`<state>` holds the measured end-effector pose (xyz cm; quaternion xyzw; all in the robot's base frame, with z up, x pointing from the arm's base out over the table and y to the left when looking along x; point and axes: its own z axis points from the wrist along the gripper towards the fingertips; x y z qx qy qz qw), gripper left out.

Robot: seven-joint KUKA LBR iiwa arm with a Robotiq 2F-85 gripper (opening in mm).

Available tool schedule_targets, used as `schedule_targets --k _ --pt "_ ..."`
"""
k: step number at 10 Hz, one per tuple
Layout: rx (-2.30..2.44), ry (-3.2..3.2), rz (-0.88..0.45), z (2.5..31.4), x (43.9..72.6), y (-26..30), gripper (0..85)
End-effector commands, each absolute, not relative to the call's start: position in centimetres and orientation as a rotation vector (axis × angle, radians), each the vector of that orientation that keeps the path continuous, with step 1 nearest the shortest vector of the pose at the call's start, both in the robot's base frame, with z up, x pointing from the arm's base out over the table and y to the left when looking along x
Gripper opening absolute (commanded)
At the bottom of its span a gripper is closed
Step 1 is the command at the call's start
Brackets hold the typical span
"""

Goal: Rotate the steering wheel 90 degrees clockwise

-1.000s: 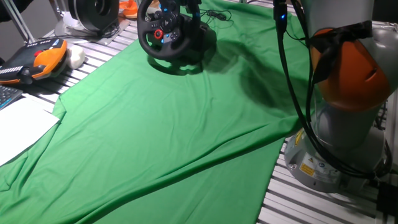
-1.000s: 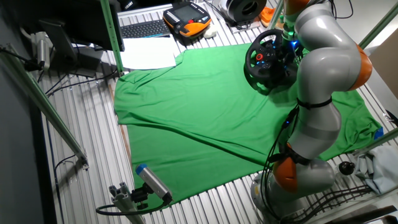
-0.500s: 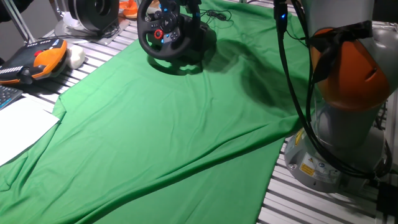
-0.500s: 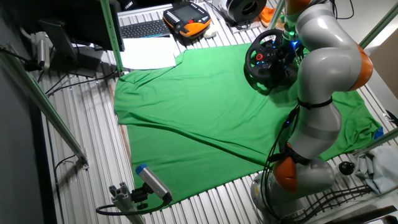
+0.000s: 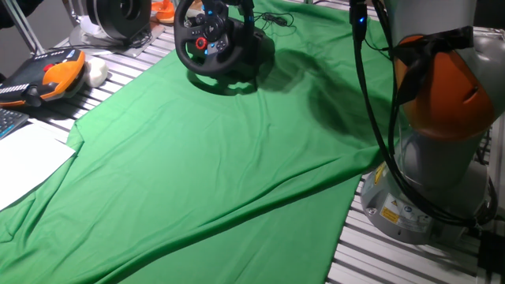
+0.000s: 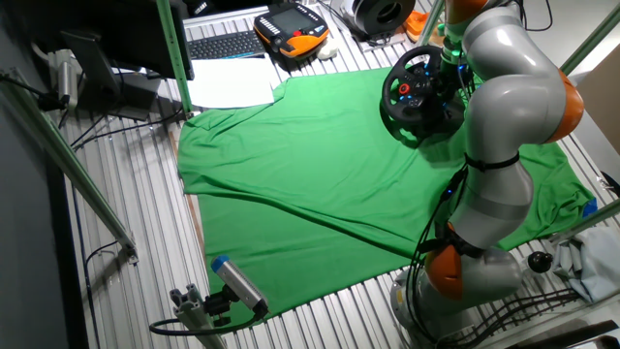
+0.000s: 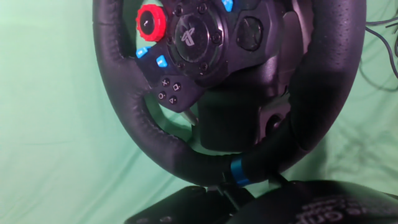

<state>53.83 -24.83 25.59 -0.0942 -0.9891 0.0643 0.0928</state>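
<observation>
The steering wheel [image 5: 203,41] stands on the cloth [image 5: 205,166] at its far edge, with the cloth spread over the table [image 5: 118,75]. Left of the wheel, off the cloth, lies a handheld pendant [image 5: 43,75], and behind that stands a drum-like object [image 5: 118,17]. A sheet of paper [image 5: 24,162] lies at the near left. The arm's base [image 5: 430,181] stands at the right, beside the cloth.
</observation>
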Motion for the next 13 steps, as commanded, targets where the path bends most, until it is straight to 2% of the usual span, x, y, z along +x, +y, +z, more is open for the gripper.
schedule_targets --k 1,8,9,10,11,13 --pt "-0.28 -2.936 0.189 25.57 53.82 -24.82 34.0" --pt "-0.293 -2.952 0.16 25.57 53.82 -24.82 34.0" --pt "-0.29 -2.955 0.148 25.57 53.82 -24.82 17.0" --pt "-0.278 -2.956 0.14 25.57 53.82 -24.82 17.0" --pt "-0.255 -2.957 0.136 25.57 53.82 -24.82 0.0" --pt "-0.24 -2.963 0.146 25.57 53.82 -24.82 0.0"
